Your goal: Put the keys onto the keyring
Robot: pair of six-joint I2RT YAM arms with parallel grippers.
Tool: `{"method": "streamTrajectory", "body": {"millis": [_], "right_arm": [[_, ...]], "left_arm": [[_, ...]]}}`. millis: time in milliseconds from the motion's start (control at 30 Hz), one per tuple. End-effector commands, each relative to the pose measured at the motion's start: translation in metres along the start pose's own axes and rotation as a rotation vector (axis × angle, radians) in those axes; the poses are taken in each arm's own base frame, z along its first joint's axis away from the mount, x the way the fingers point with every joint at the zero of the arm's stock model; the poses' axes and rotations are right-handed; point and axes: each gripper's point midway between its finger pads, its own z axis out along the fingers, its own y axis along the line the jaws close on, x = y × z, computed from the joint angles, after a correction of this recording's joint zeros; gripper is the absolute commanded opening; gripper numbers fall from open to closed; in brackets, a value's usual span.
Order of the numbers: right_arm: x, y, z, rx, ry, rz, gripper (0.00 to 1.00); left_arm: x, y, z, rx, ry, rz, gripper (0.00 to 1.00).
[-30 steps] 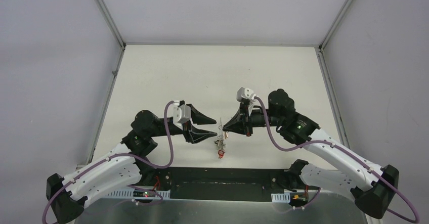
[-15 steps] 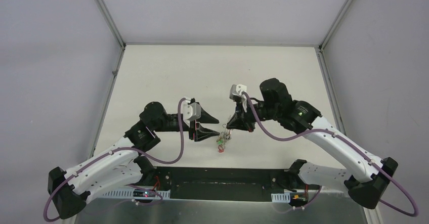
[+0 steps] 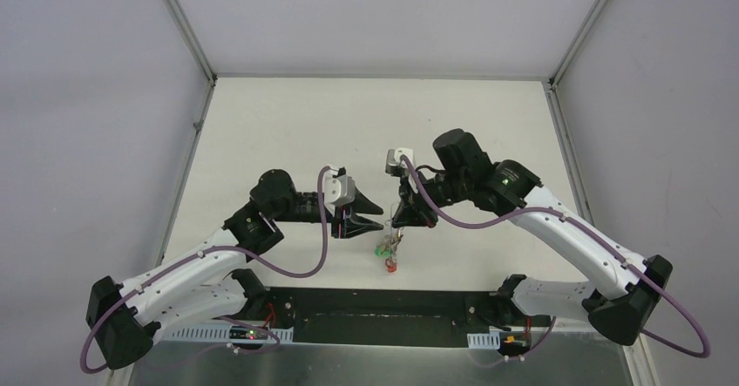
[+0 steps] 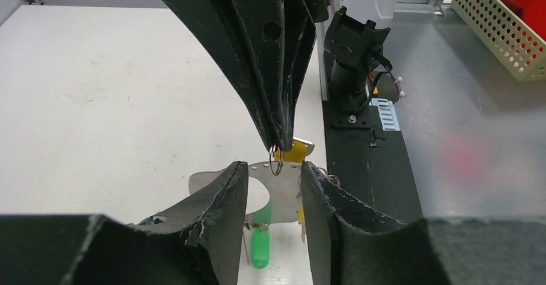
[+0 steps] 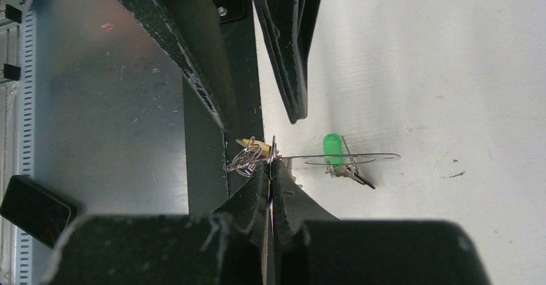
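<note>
Three grey walls (image 3: 375, 20) enclose white tabletop (image 3: 288, 133); keys (image 3: 389, 251) near front edge.

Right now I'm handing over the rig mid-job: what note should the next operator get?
Right end effector: shut, pinching the large thin grey metal keyring.
Left end effector: open, empty, tips just short of the key bunch, not closed on it.
Small silvery keys with green, yellow and red plastic tags hang bunched by the pinch.
Done: keys and keyring gathered between the end effectors; which keys are threaded cannot be told.
Left: check, then thread any loose key.
</note>
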Motion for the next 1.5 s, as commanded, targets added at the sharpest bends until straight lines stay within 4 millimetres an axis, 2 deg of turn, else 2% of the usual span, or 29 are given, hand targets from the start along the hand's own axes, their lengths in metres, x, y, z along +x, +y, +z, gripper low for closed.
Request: {"method": "streamTrajectory", "body": {"millis": [0,467,800,1000,1133,1200,1333,1400,1467], "right_arm": [[-0.025,0.011,-0.006,-0.048,-0.073,-0.054,0.0],[-0.026,0.013,-0.005,-0.06,-0.085,-0.049,0.0],[-0.028,0.011,-0.004,-0.046,-0.1,-0.055,0.0],[-0.026,0.009,-0.004,-0.036,-0.097,-0.052,0.0],[-0.027,0.006,-0.006,-0.011,-0.101,-0.054,0.01],[-0.027,0.004,-0.007,0.005,-0.106,-0.055,0.12],[-0.028,0.002,-0.009,0.029,-0.126,-0.07,0.45],[-0.027,0.001,-0.01,0.043,-0.143,-0.083,0.55],[-0.029,-0.001,-0.011,0.066,-0.171,-0.099,0.59]], "left_arm": [[-0.025,-0.007,0.008,0.068,-0.069,0.076,0.36],[-0.015,-0.004,0.018,0.097,-0.056,0.053,0.21],[-0.002,-0.009,0.017,0.127,-0.031,0.016,0.17],[-0.001,-0.01,0.018,0.133,-0.027,0.014,0.0],[0.001,-0.01,0.018,0.134,-0.024,0.009,0.0],[0.001,-0.009,0.017,0.119,-0.025,0.003,0.0],[-0.005,-0.002,0.013,0.043,-0.055,-0.007,0.0],[-0.013,0.004,0.008,-0.018,-0.1,-0.01,0.0],[-0.021,0.006,0.002,-0.053,-0.171,0.003,0.0]]}}
